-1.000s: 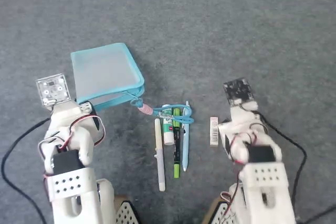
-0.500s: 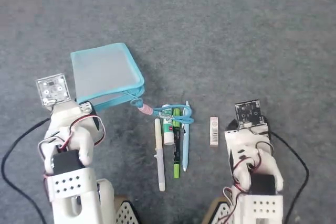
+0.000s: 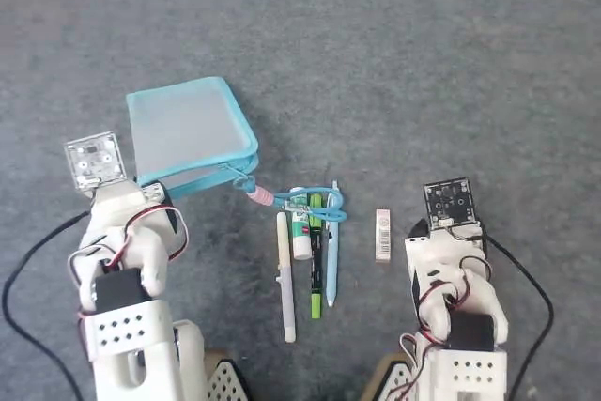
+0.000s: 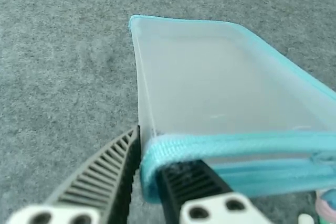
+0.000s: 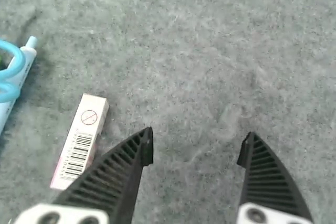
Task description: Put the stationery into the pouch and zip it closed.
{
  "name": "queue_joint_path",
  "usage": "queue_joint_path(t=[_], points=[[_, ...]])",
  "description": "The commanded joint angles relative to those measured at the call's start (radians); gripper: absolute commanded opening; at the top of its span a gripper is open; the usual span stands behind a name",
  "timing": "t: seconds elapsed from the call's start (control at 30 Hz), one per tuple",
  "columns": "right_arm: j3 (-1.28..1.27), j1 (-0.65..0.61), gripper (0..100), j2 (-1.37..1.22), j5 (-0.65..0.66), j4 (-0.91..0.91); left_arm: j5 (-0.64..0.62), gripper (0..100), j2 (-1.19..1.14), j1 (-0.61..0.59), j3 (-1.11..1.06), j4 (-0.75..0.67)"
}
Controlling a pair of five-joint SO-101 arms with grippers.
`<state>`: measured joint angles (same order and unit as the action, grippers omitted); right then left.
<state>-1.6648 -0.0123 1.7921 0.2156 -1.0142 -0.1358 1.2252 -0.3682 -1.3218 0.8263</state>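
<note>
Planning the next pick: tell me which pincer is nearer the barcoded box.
Right. The right pincer hangs open just beside the box. The left pincer is shut on a corner of the pouch, across the pens from the box.

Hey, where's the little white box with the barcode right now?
In the high view, the white box lies flat on the grey mat between the blue pen and the right gripper, just outside its open jaws.

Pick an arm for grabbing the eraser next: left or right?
Right. The right hand is open, just beside the eraser. The left hand is shut on the pouch at its corner, likely holding it steady.
</note>
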Motion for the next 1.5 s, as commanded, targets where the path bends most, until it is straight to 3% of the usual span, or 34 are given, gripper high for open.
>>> queue_joint_path(t=[0.0,1.47], points=[[-0.02,0.007,25.7,-0.031,-0.009,-0.005,0.037,1,-0.005,0.009,0.01,-0.037],[-0.02,0.007,25.7,-0.031,-0.009,-0.005,0.038,1,-0.005,0.005,0.012,-0.034]])
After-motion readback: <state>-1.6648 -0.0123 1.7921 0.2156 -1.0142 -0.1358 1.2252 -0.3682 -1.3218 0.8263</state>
